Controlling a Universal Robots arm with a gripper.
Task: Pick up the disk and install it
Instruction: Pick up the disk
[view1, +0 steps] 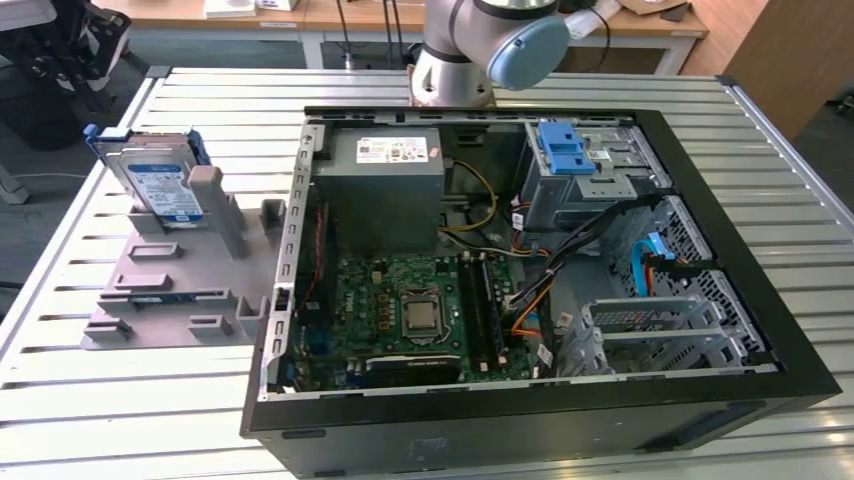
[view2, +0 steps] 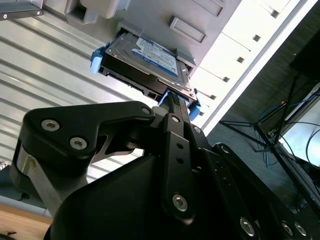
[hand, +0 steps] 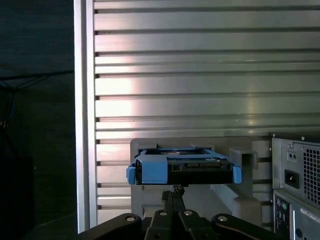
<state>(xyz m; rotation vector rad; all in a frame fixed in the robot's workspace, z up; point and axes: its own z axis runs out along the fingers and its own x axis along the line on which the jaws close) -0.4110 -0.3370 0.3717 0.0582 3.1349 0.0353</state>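
Near the worktop's (view1: 107, 400) edge at the exterior view's left, a grey moulded holder (view1: 174, 290) lies flat on the slats. The disk (view1: 154, 185) stands upright on edge in a slot at the holder's far end, its blue-and-white label facing the near edge and its blue bracket wrapped around its sides. Nothing is touching it in that view.

In the first wrist view, the hand (hand: 173, 191) is lined up with the narrow end of the disk and clear of it. Its two fingers are pressed together on nothing. In the second wrist view, the fingertips overlap the bracket's blue end, but I cannot tell from that angle whether they touch it.

Further toward the exterior view's right, the open computer case (view1: 534, 420) takes up the middle of the worktop. It holds the grey power-supply box (view1: 387, 175) toward the far edge, the green motherboard (view1: 414, 300) nearer the front, and the grey drive cage (view1: 587, 175) with its blue latch toward the far right corner of the case. The arm's base (view1: 461, 60) rises just beyond the case at the far edge.

By my reading, the task is at its very start. The disk is still parked in the holder, ungripped and well apart from the cage, so both the pick-up and the installation remain to be done.
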